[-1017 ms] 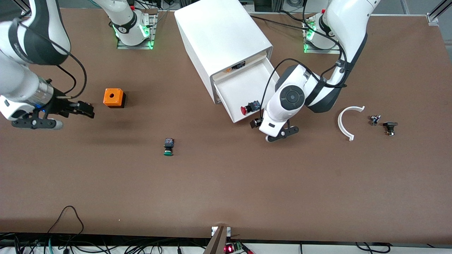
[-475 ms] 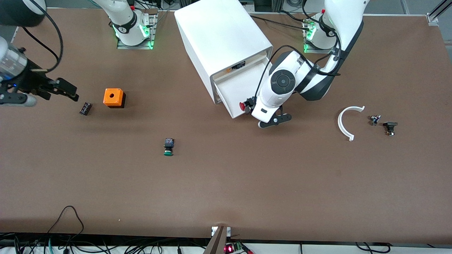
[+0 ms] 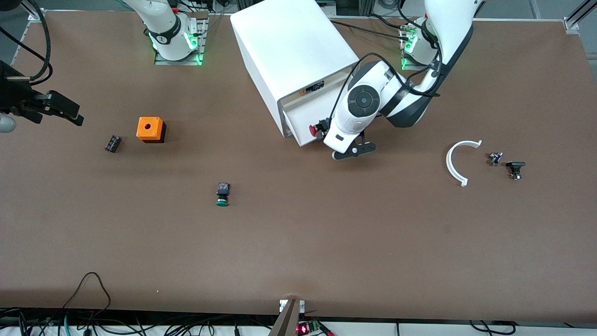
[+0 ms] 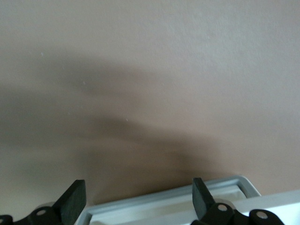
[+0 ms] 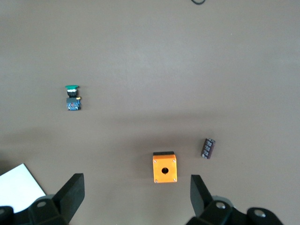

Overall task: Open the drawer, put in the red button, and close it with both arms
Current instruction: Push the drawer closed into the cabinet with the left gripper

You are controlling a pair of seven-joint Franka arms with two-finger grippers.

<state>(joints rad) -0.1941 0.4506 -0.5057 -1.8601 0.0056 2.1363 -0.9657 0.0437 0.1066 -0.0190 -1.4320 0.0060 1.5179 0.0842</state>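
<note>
Lying in drawer [image 3: 298,122]: red button [image 3: 315,130].

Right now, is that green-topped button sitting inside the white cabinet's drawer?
No, the green button lies out on the bare table, well apart from the drawer.

The left arm bent low from its base, its pincer [image 4: 138,199] spread wide open at the drawer's front. The right arm waited raised at its end of the tabletop, its pincer [image 5: 136,197] likewise spread open.

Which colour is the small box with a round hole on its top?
Orange, with a black base. The small box shows best in the front view.
</note>
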